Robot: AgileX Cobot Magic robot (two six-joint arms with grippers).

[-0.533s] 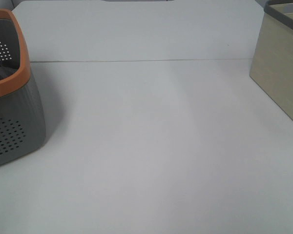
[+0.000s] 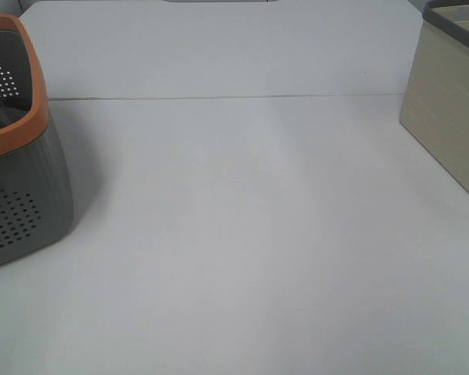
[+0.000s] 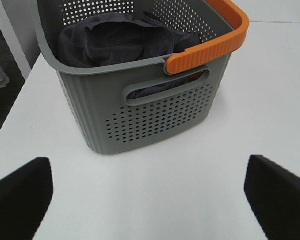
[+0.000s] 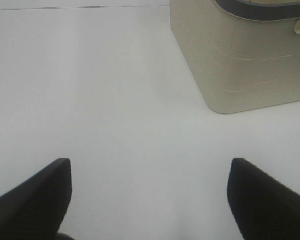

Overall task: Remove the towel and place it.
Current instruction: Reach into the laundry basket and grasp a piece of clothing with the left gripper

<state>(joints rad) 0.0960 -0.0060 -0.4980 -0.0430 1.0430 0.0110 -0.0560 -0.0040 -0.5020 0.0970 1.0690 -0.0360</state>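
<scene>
The towel (image 3: 115, 42), a dark charcoal-purple cloth, lies crumpled inside the grey perforated basket (image 3: 155, 117) with an orange rim. The basket also shows at the left edge of the exterior high view (image 2: 19, 195); a dark fold of the towel (image 2: 1, 117) shows inside it. My left gripper (image 3: 147, 200) is open and empty, a little short of the basket's near wall. My right gripper (image 4: 150, 200) is open and empty above bare table, short of the beige bin. Neither gripper shows in the exterior high view.
A beige bin with a dark grey rim (image 2: 449, 117) stands at the right edge; it also shows in the right wrist view (image 4: 240, 55). The white table (image 2: 242, 234) has a seam line across its far part. The table's left edge (image 3: 20, 85) lies beside the basket.
</scene>
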